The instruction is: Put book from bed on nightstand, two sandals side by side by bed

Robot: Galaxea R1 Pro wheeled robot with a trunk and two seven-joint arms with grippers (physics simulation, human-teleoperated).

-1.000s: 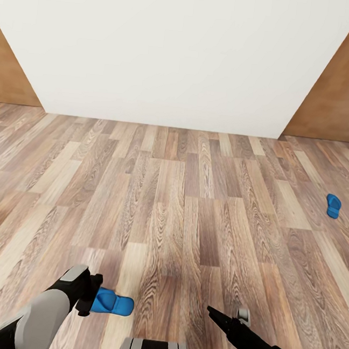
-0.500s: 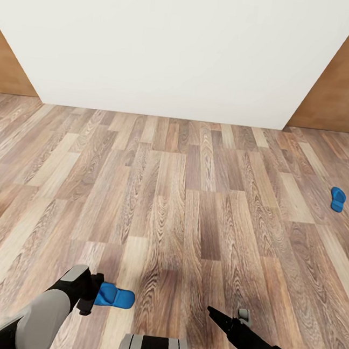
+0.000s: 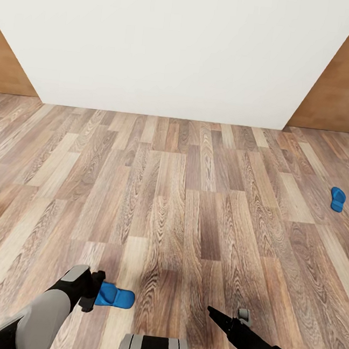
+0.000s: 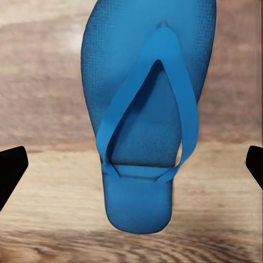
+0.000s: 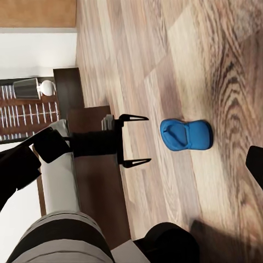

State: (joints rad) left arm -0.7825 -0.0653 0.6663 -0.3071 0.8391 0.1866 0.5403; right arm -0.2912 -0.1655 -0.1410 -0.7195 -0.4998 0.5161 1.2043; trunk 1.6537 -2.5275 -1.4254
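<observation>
In the head view the left gripper (image 3: 92, 291) covers the toe end of the near sandal (image 3: 115, 297). In the left wrist view the sandal's (image 4: 147, 118) toe end is cut by the picture's edge. The far sandal (image 3: 337, 199) is too small to show its straps.

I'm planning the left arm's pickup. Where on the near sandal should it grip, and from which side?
Probably the heel end of the near sandal, from above. It lies flat on the floor, sole down and straps up, toe towards the open left gripper. The heel behind the straps is bare and narrower than the toe, so the fingers can close across its edges; the straps look thin and likely to slip.
</observation>
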